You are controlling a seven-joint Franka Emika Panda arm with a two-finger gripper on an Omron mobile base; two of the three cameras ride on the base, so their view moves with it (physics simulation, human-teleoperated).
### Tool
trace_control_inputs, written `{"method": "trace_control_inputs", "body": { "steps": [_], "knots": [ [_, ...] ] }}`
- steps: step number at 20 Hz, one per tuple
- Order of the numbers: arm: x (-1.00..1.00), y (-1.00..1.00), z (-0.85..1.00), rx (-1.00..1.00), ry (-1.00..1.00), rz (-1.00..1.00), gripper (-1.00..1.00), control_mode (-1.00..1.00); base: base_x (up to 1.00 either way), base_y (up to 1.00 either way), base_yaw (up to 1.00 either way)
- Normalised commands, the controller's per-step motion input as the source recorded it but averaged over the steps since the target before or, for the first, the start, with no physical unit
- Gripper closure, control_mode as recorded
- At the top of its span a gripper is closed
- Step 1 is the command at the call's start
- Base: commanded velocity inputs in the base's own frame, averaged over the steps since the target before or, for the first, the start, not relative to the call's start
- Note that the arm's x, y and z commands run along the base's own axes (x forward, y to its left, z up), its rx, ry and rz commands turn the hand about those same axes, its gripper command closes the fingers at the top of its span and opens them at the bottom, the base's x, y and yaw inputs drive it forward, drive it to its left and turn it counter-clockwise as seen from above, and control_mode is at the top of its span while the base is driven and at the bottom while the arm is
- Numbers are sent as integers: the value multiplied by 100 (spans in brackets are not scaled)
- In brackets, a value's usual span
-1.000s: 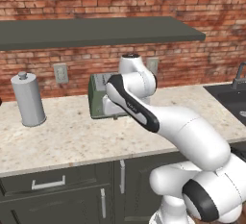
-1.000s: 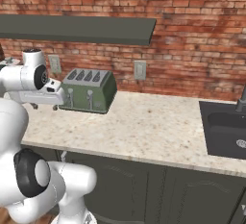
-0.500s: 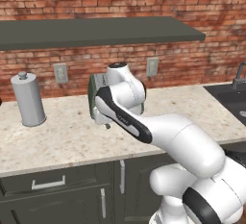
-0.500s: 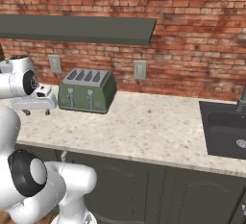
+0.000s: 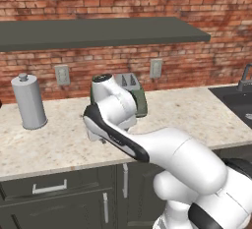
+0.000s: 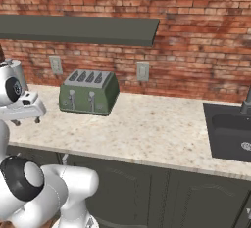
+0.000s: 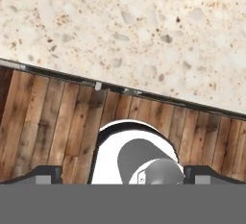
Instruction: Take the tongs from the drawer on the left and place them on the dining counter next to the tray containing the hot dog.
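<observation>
The gripper hangs with its jaws spread wide and nothing between them, over the front edge of the worktop, looking down at wood floor; the drawer sits closed under that edge at the left; a toaster stands by the back wall, a canister near the left end.

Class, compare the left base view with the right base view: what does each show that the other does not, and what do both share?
Left base view alone: the drawer with its bar handle.

Right base view alone: no further object.

Both: the grey canister, the sink basin at the far right, the green toaster, brick wall, wall outlets, dark shelf and speckled worktop.
</observation>
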Motion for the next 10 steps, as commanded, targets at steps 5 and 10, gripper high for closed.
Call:
{"method": "trace_control_inputs", "body": {
  "steps": [5,10],
  "knots": [
    [-36,29,-11,-8,0,3,-100,-100,0,0,0],
    [-29,19,-4,-6,0,7,-100,-100,0,0,0]
  ]
}}
